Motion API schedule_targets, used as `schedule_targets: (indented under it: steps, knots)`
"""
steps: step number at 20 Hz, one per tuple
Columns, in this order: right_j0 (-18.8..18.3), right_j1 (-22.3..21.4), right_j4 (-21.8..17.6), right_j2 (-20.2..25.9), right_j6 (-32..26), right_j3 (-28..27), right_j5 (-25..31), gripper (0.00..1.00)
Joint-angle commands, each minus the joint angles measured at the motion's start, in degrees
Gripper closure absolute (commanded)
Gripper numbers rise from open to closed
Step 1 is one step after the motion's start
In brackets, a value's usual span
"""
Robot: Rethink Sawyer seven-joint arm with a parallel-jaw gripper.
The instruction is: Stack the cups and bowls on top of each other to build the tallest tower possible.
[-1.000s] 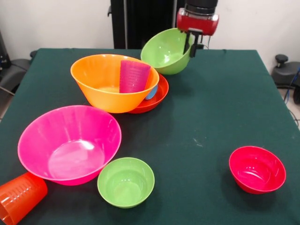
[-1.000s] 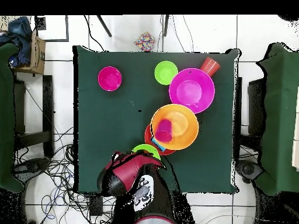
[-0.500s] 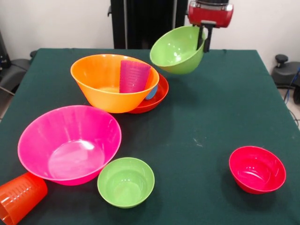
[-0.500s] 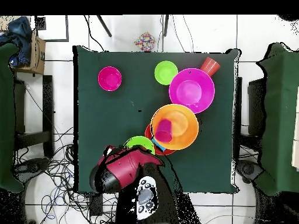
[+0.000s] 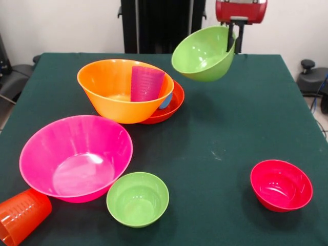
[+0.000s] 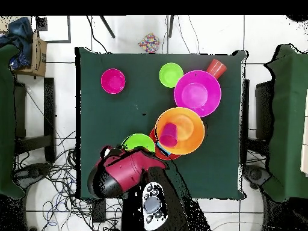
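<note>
We've got the gripper clamped on the rim of the medium lime green bowl, glossy and tilted, hanging in the air just right of the large orange bowl. That one sits in the shallow red-orange bowl with a magenta cup inside. No writing we can read.

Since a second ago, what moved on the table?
The gripper, jaws still clamped on the medium green bowl's rim, lifted it off the red-orange bowl and carried it rightward in the front view. Everything else stayed put.
</note>
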Motion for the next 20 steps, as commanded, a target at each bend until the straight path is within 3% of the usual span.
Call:
schedule_targets:
  steps: [1,8,12,20]
  knots:
    - [-3.3,-2.9,2.6,8.4,-8.3,4.7,9.5,1.0]
    - [-11.0,-11.2,9.4,16.7,-14.3,8.4,16.1,1.0]
    - [-16.9,-16.7,15.6,23.3,-19.0,9.7,21.0,1.0]
    - [-22.6,-19.4,16.7,27.4,-21.6,6.8,26.0,1.0]
